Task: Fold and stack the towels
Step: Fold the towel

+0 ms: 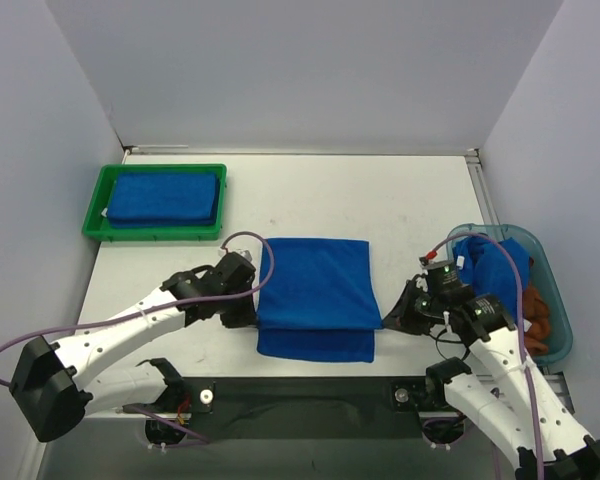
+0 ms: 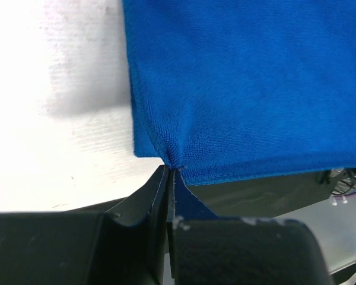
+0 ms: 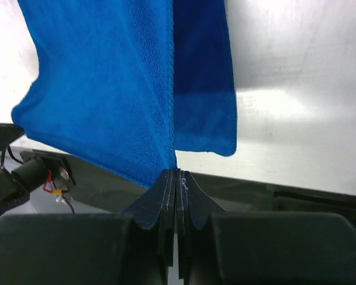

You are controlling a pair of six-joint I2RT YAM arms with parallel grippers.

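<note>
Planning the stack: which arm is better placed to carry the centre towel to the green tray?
Left, probably: its jaws pinch the towel on the side nearer the green tray; the right arm is beside the bin.

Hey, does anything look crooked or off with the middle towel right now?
Slightly. The middle blue towel is folded unevenly: its lower layer sticks out past the upper one along the near edge. Both the left tool and right tool are shut on its sides. Nothing looks spilled or damaged.

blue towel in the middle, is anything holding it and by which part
Yes, the middle blue towel is held by both: left gripper jaws shut on a left-side corner, right gripper on a right-side corner.
</note>
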